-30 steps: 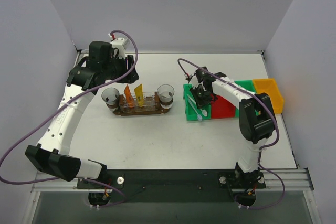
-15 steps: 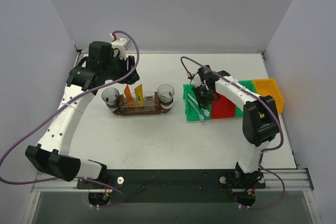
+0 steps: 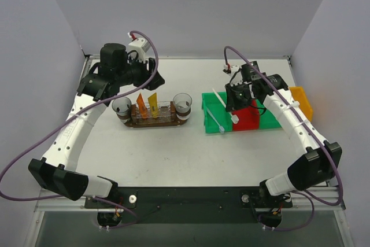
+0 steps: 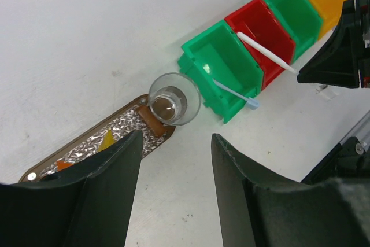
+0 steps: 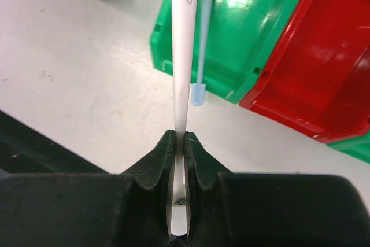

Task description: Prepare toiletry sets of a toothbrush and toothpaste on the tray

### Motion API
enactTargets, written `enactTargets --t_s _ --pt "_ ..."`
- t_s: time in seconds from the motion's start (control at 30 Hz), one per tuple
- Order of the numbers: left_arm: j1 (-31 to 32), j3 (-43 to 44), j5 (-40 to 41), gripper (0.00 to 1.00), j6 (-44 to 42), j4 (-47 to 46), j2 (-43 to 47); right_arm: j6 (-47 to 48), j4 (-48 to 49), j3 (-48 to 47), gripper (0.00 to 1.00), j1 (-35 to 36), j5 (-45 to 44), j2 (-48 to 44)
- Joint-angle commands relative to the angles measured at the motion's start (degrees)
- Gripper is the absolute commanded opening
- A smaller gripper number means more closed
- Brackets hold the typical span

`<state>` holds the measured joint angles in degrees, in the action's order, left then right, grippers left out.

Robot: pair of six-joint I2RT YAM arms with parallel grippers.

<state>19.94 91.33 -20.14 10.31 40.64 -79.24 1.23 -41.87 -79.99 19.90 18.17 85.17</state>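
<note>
The dark brown oval tray (image 3: 154,124) lies left of centre with an orange and a yellow toothpaste tube (image 3: 140,107) standing on it and a clear cup (image 3: 182,103) at each end. My right gripper (image 3: 234,102) is shut on a white toothbrush (image 3: 222,104) and holds it in the air over the green bin (image 3: 211,125). The right wrist view shows the handle (image 5: 184,56) clamped between the jaws (image 5: 180,140). A light blue toothbrush (image 3: 215,118) lies in that bin. My left gripper (image 4: 176,137) is open and empty, high above the tray.
A row of bins stands right of the tray: green (image 4: 222,65), red (image 4: 266,30), green (image 4: 298,7) and yellow (image 3: 300,105). The left cup (image 3: 122,106) stands on the tray's left end. Grey walls close in the table on three sides.
My right gripper has lifted the white toothbrush out of the green bin and moved up and to the right. My left gripper has shifted slightly right.
</note>
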Motion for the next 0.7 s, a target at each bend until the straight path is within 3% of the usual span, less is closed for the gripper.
enactTargets --t_s 0.0,0.43,0.67 --pt "3.43 -1.50 -6.31 0.61 -5.37 -6.89 1.37 -4.22 -7.17 -2.46 0.00 0.40 9.22 -4.57" --pt "16.96 -13.70 -10.18 0.61 -28.03 -11.02 8.05 -8.00 -17.63 -8.60 0.00 6.20 27.26 -4.92" --pt "21.62 -18.64 -12.99 0.61 -30.96 -12.42 10.59 -7.04 -25.36 -10.10 0.00 8.84 32.44 -3.69"
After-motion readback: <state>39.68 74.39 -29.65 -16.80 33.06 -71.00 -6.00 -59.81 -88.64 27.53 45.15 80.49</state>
